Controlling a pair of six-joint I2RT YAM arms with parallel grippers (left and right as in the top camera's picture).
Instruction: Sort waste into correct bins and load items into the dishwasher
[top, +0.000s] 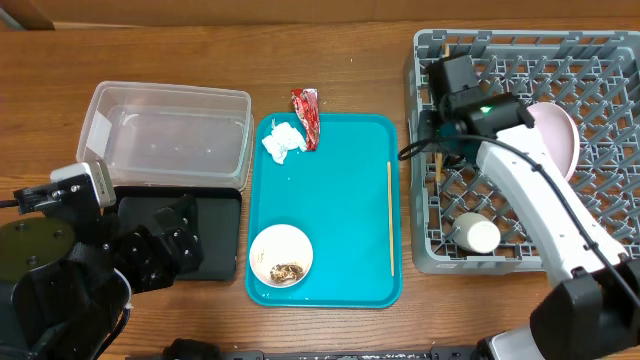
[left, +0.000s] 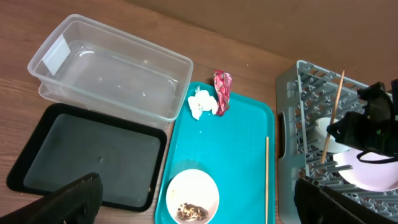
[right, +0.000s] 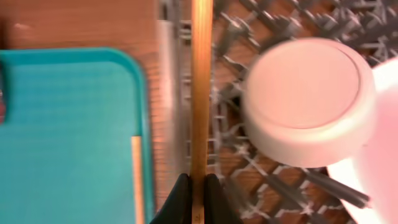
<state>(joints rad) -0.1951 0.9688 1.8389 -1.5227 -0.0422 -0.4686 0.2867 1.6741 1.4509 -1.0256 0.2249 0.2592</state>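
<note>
Chopstick (right: 200, 93) poised at the dish rack (top: 422, 235)

Our right gripper (right: 198, 190) pinches one chopstick nearly level, above the rack's left side, likely to load it there. Our left gripper (top: 165, 245) hangs wide open over the black tray (left: 93, 155). We count two chopsticks, the second chopstick (top: 390, 218) on the teal tray (top: 340, 180); two bowls (top: 281, 253); one plate (top: 558, 135).

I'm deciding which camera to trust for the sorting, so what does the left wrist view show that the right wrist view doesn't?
Only the left wrist view: the clear tub, the black tray, the tissue and the bowl of scraps. Only the right wrist view: a close look at the right tool shut on the held chopstick. Both: the teal tray, the loose chopstick lying on it, the grey rack and the held chopstick.
</note>
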